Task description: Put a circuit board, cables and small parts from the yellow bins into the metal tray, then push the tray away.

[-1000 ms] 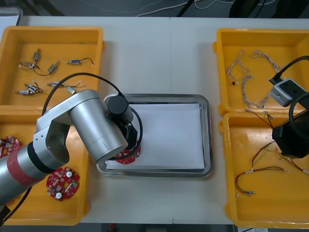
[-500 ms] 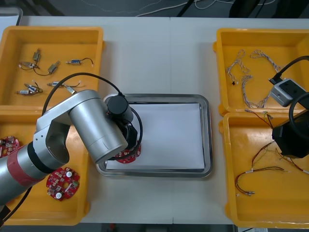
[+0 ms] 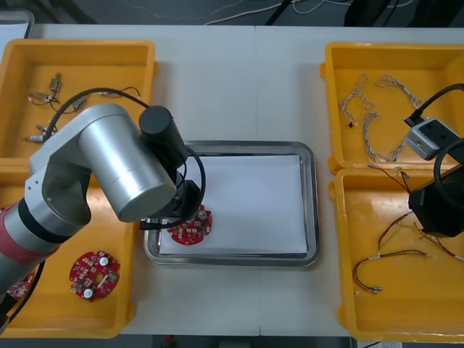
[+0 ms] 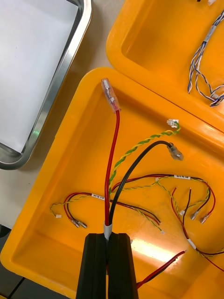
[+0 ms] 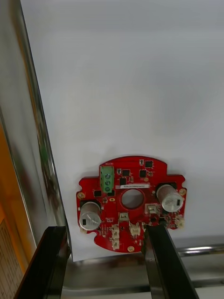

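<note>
Clusters of small metal parts point(image 3: 54, 83) lie in the far-left yellow bin point(image 3: 80, 46), at the table point(image 3: 239, 80)'s far-left corner. Just nearer along the left edge, the near-left yellow bin point(image 3: 65, 330) holds a spare board point(image 3: 94, 274). The left arm point(image 3: 116, 163) reaches from that side over the near-left corner of the metal tray point(image 3: 310, 203), which sits mid-table between the bins. A round red circuit board point(image 3: 191, 226) lies flat on the tray's white inside, in that near-left corner, close to the rim. The left gripper point(image 5: 105, 231) hangs over it with its fingers spread wide; one fingertip overlaps the board's edge in the wrist view, the other stands clear near the tray's rim. At the table's right edge, the far-right yellow bin point(image 3: 391, 48) holds twisted blue and white cables point(image 3: 362, 101). The near-right yellow bin point(image 3: 348, 290) holds loose red and yellow cables point(image 3: 384, 254). The right gripper point(image 4: 108, 236) hovers over this bin, its fingers pressed together on a held cable point(image 4: 114, 154) of red and black strands that rises from between the tips.
</note>
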### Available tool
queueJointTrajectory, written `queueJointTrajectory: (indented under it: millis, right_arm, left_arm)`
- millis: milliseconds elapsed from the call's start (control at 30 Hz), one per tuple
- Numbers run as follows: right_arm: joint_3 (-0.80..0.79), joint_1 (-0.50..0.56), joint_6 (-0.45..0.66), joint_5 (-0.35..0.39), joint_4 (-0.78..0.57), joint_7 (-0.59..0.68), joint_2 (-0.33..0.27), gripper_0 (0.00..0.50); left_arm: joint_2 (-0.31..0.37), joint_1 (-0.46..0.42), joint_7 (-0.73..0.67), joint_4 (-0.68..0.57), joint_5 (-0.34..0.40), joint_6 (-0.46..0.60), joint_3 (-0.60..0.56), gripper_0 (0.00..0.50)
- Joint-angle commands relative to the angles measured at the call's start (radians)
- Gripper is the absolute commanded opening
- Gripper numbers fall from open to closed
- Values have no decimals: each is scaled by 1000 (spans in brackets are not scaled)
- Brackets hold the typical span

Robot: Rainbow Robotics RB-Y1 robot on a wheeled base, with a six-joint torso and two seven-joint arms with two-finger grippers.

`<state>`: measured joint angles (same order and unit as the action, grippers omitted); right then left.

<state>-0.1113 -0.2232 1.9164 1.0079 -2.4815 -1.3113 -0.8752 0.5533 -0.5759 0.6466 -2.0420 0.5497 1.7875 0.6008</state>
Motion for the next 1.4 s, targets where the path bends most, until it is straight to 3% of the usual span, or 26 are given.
queueJointTrajectory:
  millis: [33,233,433,800,1167,1400]
  right_arm:
    - [12,-22,4,3,-25,-14,-36,0]
    - [12,-22,4,3,-25,-14,-36,0]
    - [12,-22,4,3,-25,-14,-36,0]
    - [24,-16,4,5,-17,-13,-39,0]
    - [71,-58,4,75,-23,-29,-80,0]
    - [213,-162,4,54,-45,-51,-80,0]
  left_arm:
    - [27,-67,12,-66,79,53,-90,485]
    - [47,-85,1,-101,157,89,-179,500]
    - [116,-87,7,-132,210,118,-263,500]
    - [266,-45,24,-133,225,132,-389,500]
    - [313,-41,87,16,208,132,-486,500]
    - [339,-41,199,118,156,79,-503,500]
